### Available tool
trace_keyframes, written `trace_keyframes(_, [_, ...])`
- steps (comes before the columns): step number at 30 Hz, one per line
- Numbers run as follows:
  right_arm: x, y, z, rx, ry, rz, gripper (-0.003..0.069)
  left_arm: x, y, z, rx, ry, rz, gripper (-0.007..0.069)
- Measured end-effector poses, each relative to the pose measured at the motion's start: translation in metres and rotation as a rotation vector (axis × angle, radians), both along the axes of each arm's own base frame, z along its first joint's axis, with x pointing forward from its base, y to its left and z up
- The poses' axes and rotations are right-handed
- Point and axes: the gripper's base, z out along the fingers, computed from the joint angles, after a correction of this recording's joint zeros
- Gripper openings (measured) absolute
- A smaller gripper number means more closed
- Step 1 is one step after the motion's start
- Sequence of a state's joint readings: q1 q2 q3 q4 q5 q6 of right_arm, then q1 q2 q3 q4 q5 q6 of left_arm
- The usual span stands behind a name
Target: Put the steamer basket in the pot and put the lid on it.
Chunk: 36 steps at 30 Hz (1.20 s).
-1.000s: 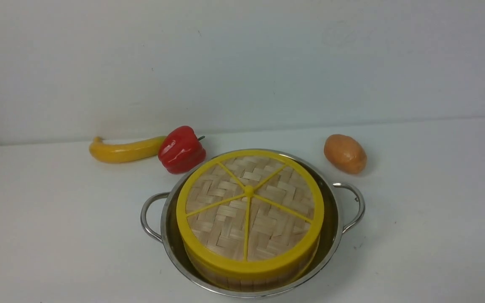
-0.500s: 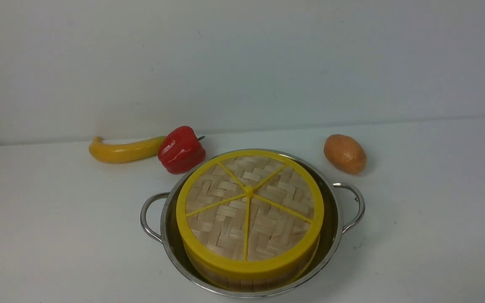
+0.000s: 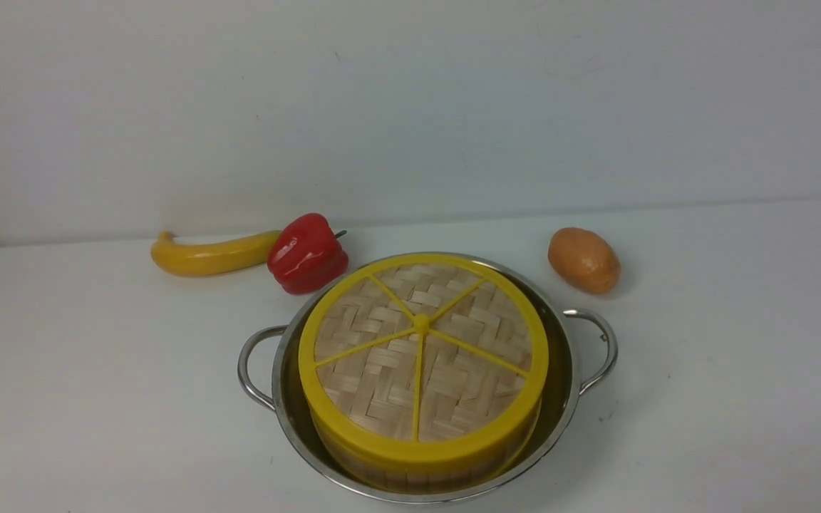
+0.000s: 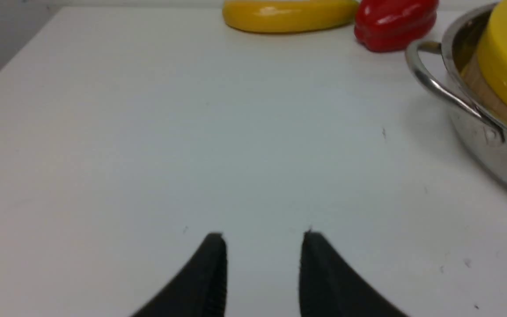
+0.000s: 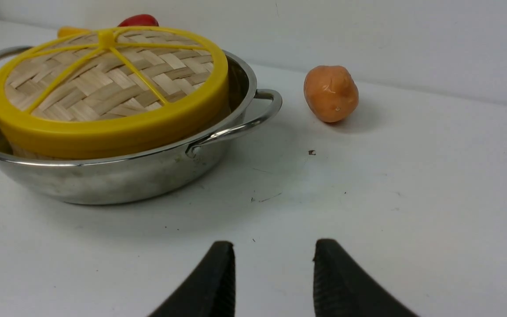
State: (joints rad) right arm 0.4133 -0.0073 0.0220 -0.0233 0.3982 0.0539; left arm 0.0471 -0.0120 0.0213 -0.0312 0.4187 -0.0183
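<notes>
**Lidded basket sits in the pot, both claws released and apart from it**

The pot (image 3: pixel 567 399) stands on the white counter (image 3: pixel 97 399), near its front edge in the front view, with one loop handle to each side. Inside it sits the steamer basket (image 3: pixel 410 476), of which only a band of bamboo wall shows below the yellow rim. The lid (image 3: pixel 421 356) lies flat on top of the basket, its five yellow spokes meeting at the centre knob; it hides whatever is inside.

Behind the pot to the left, a red pepper (image 3: pixel 307 253) lies just beside the pot's rim, and a yellow banana (image 3: pixel 211 255) touches the pepper's left side. To the right, a brown potato (image 3: pixel 584 260) rests apart from the pot.

Neither arm appears in the front view. The left claw (image 4: pixel 263 246) hangs over bare counter, well to the left of the pot, its black fingers parted and empty. The right claw (image 5: pixel 274 255) hangs over the counter to the right of the pot, fingers likewise spread, grasping nothing.
</notes>
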Motion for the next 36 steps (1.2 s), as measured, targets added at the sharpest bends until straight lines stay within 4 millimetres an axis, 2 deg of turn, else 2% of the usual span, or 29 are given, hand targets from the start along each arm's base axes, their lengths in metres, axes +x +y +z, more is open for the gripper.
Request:
trace_keyframes(31, [0.0,0.0,0.0,0.0,0.0,0.0,0.0241,0.0008,-0.0007,0.001,0.03,-0.022,-0.018,0.0238])
trace_keyframes(36, [0.0014,-0.0038,0.0,0.0,0.0,-0.074,0.0241,0.0008,-0.0006,0.001,0.03,-0.022,-0.018,0.0238])
